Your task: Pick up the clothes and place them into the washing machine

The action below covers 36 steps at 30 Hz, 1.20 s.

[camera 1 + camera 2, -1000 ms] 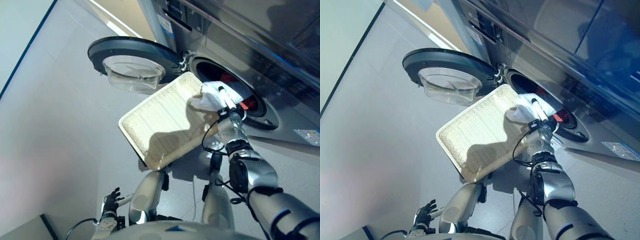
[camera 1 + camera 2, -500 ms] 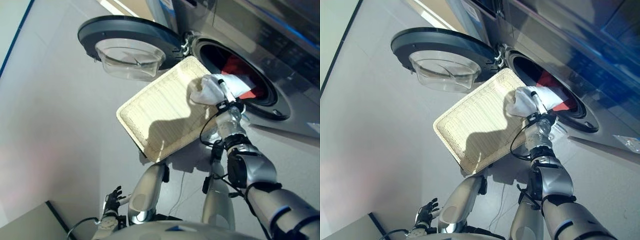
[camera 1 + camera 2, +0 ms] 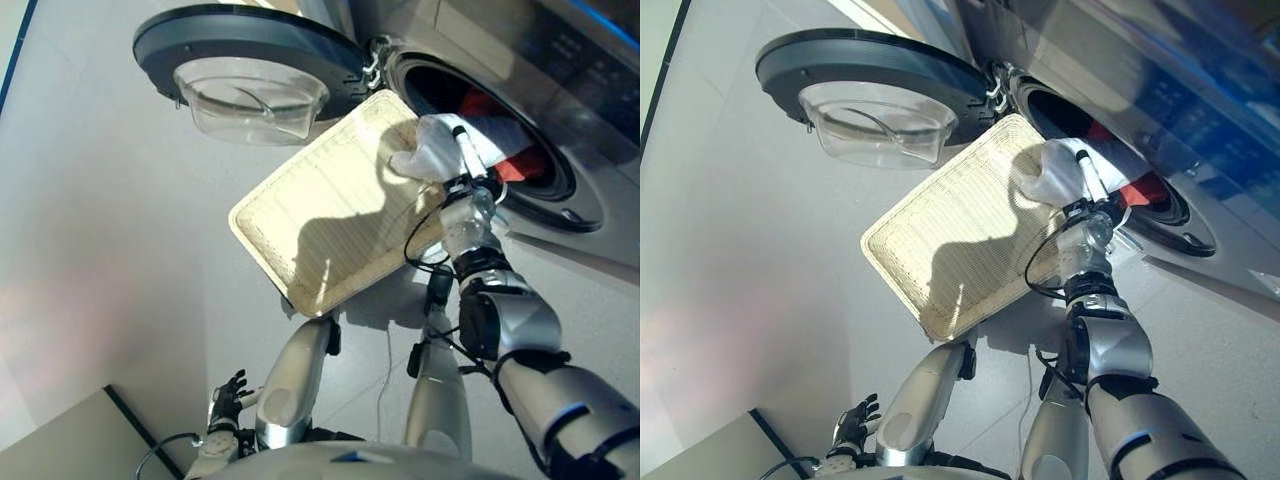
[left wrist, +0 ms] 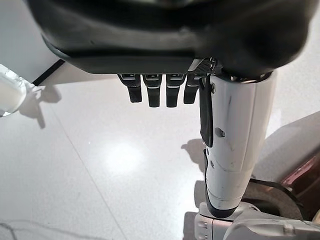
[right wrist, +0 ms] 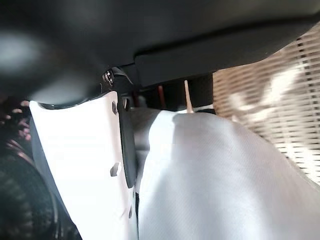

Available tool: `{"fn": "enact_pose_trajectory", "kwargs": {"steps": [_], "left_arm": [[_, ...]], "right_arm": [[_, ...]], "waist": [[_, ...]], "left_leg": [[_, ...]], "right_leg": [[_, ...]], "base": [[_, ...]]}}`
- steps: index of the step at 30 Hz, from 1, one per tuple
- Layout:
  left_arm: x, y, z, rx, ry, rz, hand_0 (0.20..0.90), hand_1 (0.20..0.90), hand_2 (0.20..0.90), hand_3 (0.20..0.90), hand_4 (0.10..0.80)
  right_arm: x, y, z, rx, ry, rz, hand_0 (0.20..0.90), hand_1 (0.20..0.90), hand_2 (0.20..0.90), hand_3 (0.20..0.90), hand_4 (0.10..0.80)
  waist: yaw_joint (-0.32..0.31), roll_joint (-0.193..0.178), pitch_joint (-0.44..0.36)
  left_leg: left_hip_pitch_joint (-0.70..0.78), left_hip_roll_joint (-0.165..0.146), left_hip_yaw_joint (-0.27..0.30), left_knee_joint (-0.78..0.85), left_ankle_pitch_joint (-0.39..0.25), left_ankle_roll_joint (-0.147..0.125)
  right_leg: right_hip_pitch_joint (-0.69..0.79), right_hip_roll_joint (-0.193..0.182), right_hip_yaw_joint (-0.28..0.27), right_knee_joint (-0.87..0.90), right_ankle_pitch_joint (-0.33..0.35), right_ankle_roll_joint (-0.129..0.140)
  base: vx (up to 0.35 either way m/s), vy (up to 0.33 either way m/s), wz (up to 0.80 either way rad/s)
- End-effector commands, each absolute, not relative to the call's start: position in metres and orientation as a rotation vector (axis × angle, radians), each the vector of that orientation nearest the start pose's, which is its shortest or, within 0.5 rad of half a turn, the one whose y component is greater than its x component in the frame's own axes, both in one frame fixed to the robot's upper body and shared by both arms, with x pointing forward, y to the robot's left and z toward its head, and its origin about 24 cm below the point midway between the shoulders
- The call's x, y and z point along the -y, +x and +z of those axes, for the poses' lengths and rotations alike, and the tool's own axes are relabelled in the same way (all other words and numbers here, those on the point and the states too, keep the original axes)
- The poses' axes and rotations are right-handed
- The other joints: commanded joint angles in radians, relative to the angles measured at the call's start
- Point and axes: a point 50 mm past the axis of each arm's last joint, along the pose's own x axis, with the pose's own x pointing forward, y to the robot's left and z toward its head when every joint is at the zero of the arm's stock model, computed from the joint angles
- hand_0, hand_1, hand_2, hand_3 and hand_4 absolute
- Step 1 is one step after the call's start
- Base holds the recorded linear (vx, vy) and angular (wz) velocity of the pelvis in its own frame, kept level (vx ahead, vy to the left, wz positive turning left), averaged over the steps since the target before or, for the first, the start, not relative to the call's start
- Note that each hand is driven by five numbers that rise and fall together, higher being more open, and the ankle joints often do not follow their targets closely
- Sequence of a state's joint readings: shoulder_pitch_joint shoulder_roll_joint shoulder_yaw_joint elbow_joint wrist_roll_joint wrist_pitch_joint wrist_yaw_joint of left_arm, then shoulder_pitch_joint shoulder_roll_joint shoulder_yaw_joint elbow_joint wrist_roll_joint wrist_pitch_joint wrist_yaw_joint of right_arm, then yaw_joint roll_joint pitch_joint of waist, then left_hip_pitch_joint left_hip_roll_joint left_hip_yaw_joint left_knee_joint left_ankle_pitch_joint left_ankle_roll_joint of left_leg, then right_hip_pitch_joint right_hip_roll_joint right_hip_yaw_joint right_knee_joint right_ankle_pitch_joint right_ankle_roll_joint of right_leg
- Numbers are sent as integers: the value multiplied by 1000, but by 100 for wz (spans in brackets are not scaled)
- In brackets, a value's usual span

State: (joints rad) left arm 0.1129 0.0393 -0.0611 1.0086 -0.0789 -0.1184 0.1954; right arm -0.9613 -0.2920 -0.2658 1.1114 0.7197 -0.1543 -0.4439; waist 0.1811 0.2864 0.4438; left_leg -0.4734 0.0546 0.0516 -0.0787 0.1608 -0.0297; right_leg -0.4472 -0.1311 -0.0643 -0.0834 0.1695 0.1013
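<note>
Laundry area: front-load washing machine (image 3: 520,90), door (image 3: 250,50) open, grey floor (image 3: 100,250).

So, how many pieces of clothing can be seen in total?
2: a white cloth held by the right hand at the drum opening, and a red garment inside the washing machine. More may be hidden inside.

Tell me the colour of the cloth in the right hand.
White cloth, clearest in the right wrist view.
</note>
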Motion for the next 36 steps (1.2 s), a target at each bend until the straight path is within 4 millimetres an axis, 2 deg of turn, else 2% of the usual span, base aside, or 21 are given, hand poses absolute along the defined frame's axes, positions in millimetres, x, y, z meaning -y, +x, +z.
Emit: {"fn": "enact_pose_trajectory", "kwargs": {"steps": [1,10,15,16,17,19,21,23,25,26,27,28,36], "left_arm": [[-154,103,-157,-992,88,162,900,900,900,900,800],[-165,102,-155,-977,93,218,900,900,900,900,800],[-169,101,-154,-967,93,248,900,900,900,900,800],[-169,101,-154,-967,92,247,900,900,900,900,800],[-170,99,-154,-967,93,255,900,900,900,900,800],[-169,99,-154,-965,91,258,900,900,900,900,800],[-169,99,-154,-964,88,261,900,900,900,900,800],[-170,96,-154,-961,83,272,900,900,900,900,800],[-168,95,-154,-964,79,272,900,900,900,900,800],[-167,95,-154,-963,73,270,900,900,900,900,800],[-167,95,-154,-963,72,271,900,900,900,900,800],[-166,95,-154,-965,69,268,900,900,900,900,800],[-164,89,-158,-997,56,273,900,900,900,900,800]], "right_arm": [[255,401,230,339,670,-610,200,200,200,200,300],[288,381,304,573,508,-667,200,200,200,200,300],[298,366,342,689,374,-685,200,200,200,200,300],[298,366,342,689,373,-686,200,200,200,200,300],[302,359,358,731,322,-696,200,200,200,200,300],[304,351,380,783,262,-698,200,200,200,200,300],[303,349,387,801,248,-698,200,200,200,200,300],[300,339,408,867,197,-683,200,200,200,200,300],[297,338,412,877,184,-675,200,200,200,200,300],[296,339,414,873,175,-671,354,354,354,354,410],[295,340,414,874,175,-670,538,538,538,538,541],[295,341,413,864,185,-668,900,900,900,900,800],[291,352,400,808,253,-653,900,900,900,900,800]], "waist": [[-38,234,76],[-64,234,76],[-86,234,76],[-86,234,76],[-89,234,76],[-96,234,76],[-99,234,76],[-108,234,76],[-109,234,76],[-110,234,76],[-111,234,76],[-112,234,76],[-108,234,76]], "left_leg": [[-56,86,-40,116,-20,-162],[-14,89,-21,71,-23,-156],[7,95,-16,56,-25,-157],[8,94,-16,55,-25,-157],[16,96,-16,51,-25,-159],[27,99,-16,46,-25,-164],[30,100,-15,45,-25,-165],[46,105,-16,41,-27,-165],[48,107,-17,38,-28,-165],[51,110,-17,34,-28,-167],[52,110,-17,33,-28,-167],[54,112,-17,32,-27,-167],[63,113,-14,17,-28,-161]], "right_leg": [[99,-116,57,-4,-43,-33],[100,-125,72,-4,-62,-20],[102,-122,69,-4,-67,-15],[102,-123,69,-4,-68,-15],[107,-125,67,-4,-71,-13],[111,-128,67,-4,-72,-9],[112,-129,67,-4,-72,-8],[122,-121,65,-4,-75,-8],[122,-119,64,-4,-75,-7],[123,-117,64,-4,-75,-8],[123,-117,64,-4,-76,-8],[124,-114,64,-4,-76,-9],[130,-119,63,-4,-75,-9]], "base": [[47,24,4],[21,13,-1],[3,0,-2],[-10,-5,-4],[-10,-9,-4],[-5,-6,-2],[0,0,0],[0,0,0],[0,0,0],[0,0,0],[0,0,0],[0,0,0],[0,0,0]]}}
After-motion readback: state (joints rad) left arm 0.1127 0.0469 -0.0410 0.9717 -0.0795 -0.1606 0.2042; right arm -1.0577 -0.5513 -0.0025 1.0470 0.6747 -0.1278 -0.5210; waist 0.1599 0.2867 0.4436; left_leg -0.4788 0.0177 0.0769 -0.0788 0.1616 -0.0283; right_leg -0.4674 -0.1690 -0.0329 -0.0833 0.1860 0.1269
